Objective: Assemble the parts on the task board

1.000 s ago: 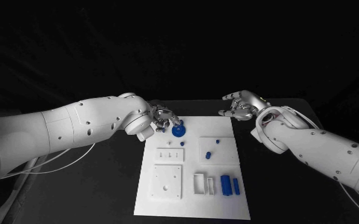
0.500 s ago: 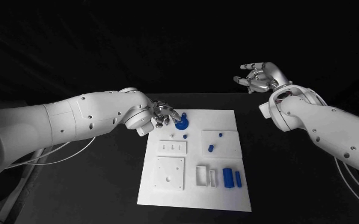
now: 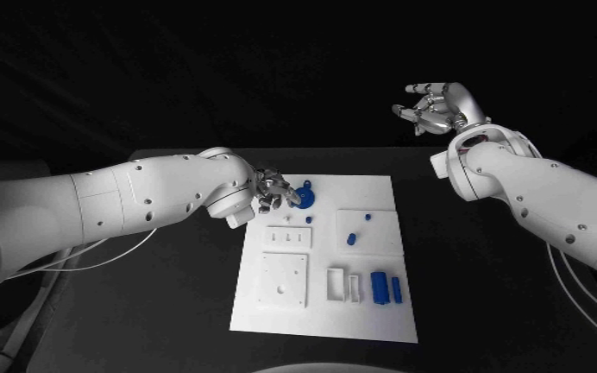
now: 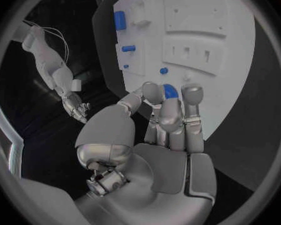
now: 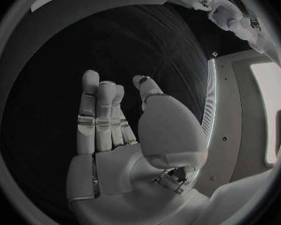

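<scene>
You have a round blue part (image 3: 303, 198) at the board's eleven o'clock corner, resting on the task board by the left hand's (image 3: 270, 193) fingertips (image 4: 171, 114), so I judge the seating step is in hand. Next you need to line it up over its socket and press straight down. Your right hand (image 3: 438, 110) hangs empty, fingers apart, off the board at one o'clock.

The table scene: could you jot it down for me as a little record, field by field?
Surface: black table
Centre: white task board
Left hand: at the board's far left corner, fingers on a round blue part
Right hand: raised beyond the table, fingers apart, holding nothing
Other parts: two upright blue pieces near the board's near right corner
</scene>
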You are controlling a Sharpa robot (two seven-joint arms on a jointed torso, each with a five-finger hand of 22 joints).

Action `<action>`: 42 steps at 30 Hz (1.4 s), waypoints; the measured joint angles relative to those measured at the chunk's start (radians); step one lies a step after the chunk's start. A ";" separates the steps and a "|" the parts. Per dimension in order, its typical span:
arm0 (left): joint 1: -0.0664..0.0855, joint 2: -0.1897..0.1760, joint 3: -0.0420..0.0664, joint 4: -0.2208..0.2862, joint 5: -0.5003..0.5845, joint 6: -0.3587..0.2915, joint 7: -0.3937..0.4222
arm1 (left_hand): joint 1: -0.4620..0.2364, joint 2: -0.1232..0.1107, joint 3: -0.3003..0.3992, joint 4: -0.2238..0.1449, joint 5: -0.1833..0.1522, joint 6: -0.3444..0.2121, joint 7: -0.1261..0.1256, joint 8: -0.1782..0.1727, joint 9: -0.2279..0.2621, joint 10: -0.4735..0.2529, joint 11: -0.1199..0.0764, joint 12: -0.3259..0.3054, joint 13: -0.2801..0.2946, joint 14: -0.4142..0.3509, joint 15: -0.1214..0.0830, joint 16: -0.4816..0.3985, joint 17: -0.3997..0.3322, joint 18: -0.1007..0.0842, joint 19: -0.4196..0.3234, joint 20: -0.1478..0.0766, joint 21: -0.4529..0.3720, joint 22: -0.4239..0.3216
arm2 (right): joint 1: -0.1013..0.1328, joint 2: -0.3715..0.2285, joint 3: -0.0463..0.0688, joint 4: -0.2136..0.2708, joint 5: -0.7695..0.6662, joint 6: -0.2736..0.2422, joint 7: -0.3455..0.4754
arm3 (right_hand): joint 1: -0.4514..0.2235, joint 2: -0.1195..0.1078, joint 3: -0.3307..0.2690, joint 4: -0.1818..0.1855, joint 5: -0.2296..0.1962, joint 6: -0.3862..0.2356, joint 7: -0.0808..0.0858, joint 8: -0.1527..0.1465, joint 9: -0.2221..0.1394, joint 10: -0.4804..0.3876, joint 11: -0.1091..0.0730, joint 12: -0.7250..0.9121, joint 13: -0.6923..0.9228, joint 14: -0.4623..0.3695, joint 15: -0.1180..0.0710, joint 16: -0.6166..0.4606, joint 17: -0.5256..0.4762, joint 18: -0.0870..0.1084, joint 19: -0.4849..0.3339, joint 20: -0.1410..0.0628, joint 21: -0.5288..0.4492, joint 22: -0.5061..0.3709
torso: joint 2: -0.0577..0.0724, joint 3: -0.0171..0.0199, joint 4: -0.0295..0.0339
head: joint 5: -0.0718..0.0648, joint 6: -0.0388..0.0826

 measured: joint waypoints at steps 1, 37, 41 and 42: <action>-0.004 -0.002 0.000 0.005 -0.011 -0.002 -0.002 | 0.000 0.000 0.001 -0.001 0.000 0.000 0.000 0.000 0.000 0.000 0.000 0.000 0.000 0.000 0.000 0.000 0.000 0.000 0.000 0.000 0.000 0.000 | 0.002 0.002 0.000 -0.006 0.000 0.000 0.000 | 0.000 0.000 0.000 0.000 0.000 0.000 0.000 0.000 0.000 0.000 0.000 0.000 0.000 0.000 0.000 0.000 0.000 0.000 0.000 0.000 0.000 0.000 | 0.000 0.0001 0.0002 | 0.000 -0.001; -0.105 -0.037 0.000 0.052 -0.134 -0.004 -0.043 | -0.058 0.015 0.017 -0.040 0.041 0.000 0.000 0.000 0.077 -0.002 0.002 0.043 0.003 0.003 0.004 0.030 0.018 0.000 0.004 0.004 0.047 0.000 | 0.006 0.020 0.000 -0.031 -0.024 0.023 -0.023 | -0.030 -0.004 0.060 -0.060 0.066 0.005 -0.003 0.000 0.000 0.000 0.000 0.000 -0.005 0.000 0.000 0.000 0.000 0.000 0.007 0.000 -0.004 0.000 | -0.001 -0.0004 0.0008 | -0.007 -0.019; -0.109 -0.036 0.000 0.046 -0.140 -0.002 -0.046 | -0.060 0.014 0.017 -0.047 0.047 0.000 0.000 0.000 0.081 -0.002 0.002 0.043 0.002 0.003 0.004 0.030 0.017 0.000 0.004 0.004 0.047 -0.001 | 0.006 0.022 0.000 -0.032 -0.032 0.030 -0.028 | -0.033 -0.001 0.072 -0.072 0.066 0.011 -0.001 0.000 0.000 -0.003 -0.004 0.000 -0.005 0.000 0.000 0.000 0.000 0.000 0.007 0.000 -0.004 0.000 | -0.001 -0.0001 0.0007 | -0.007 -0.021; -0.110 -0.036 0.000 0.045 -0.141 -0.002 -0.047 | -0.060 0.014 0.017 -0.048 0.047 0.000 0.000 -0.002 0.081 -0.002 0.002 0.043 0.001 0.003 0.004 0.030 0.017 0.000 0.004 0.004 0.047 -0.001 | 0.006 0.023 0.000 -0.032 -0.034 0.032 -0.029 | -0.036 0.002 0.075 -0.075 0.066 0.015 -0.002 0.000 0.001 -0.003 -0.004 0.000 -0.005 0.000 0.000 0.000 0.000 0.000 0.007 0.000 -0.004 0.000 | -0.001 -0.0001 0.0007 | -0.008 -0.022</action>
